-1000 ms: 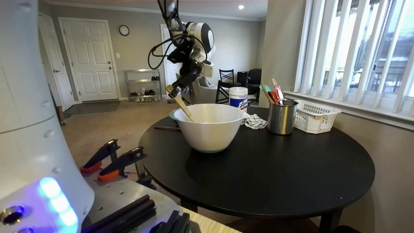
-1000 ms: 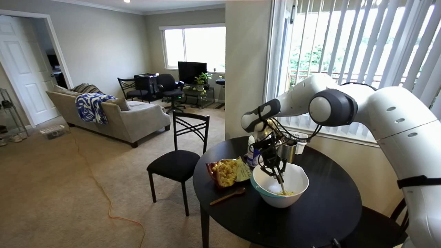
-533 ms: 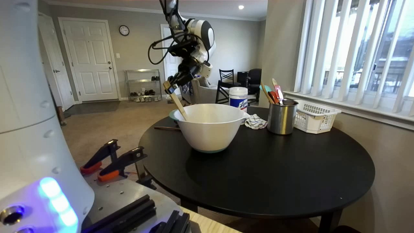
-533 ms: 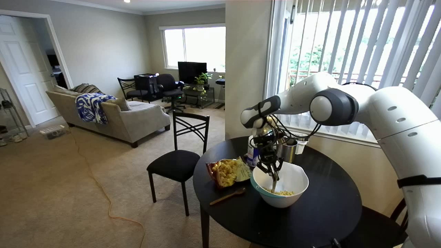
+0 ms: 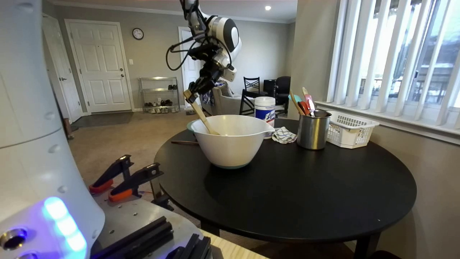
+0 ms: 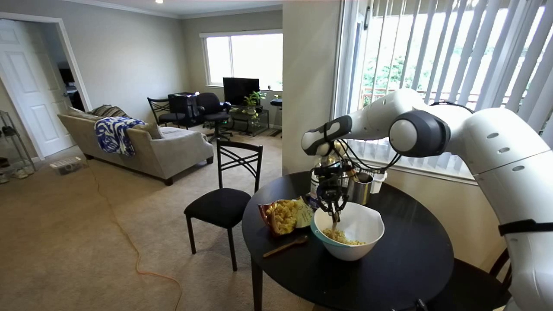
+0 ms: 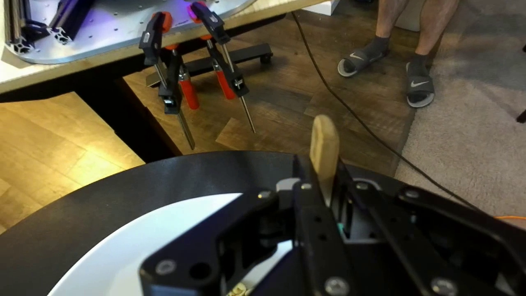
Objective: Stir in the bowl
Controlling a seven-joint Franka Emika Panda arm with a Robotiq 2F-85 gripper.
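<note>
In an exterior view, the end effector pinches the upper end of a wooden utensil. Utensil slants down to the right into the bowl; tip hidden behind the near rim. Bowl upright on the round black surface, toward its left side. Right of the bowl and farther: canister, checked cloth, metal cup with handles standing in it, white basket. In an exterior view, small yellow pieces lie in the bottom of the bowl; the utensil's lower end reaches them on the left. Left of the bowl, a red-and-yellow bag; nearer, a wooden spoon flat on the surface. In the wrist view, the fingers press on both sides of the utensil, its rounded top standing up between them. Bowl's white wall shows below, to the left. Far left: two clamps; far right: a person's sandalled feet.
</note>
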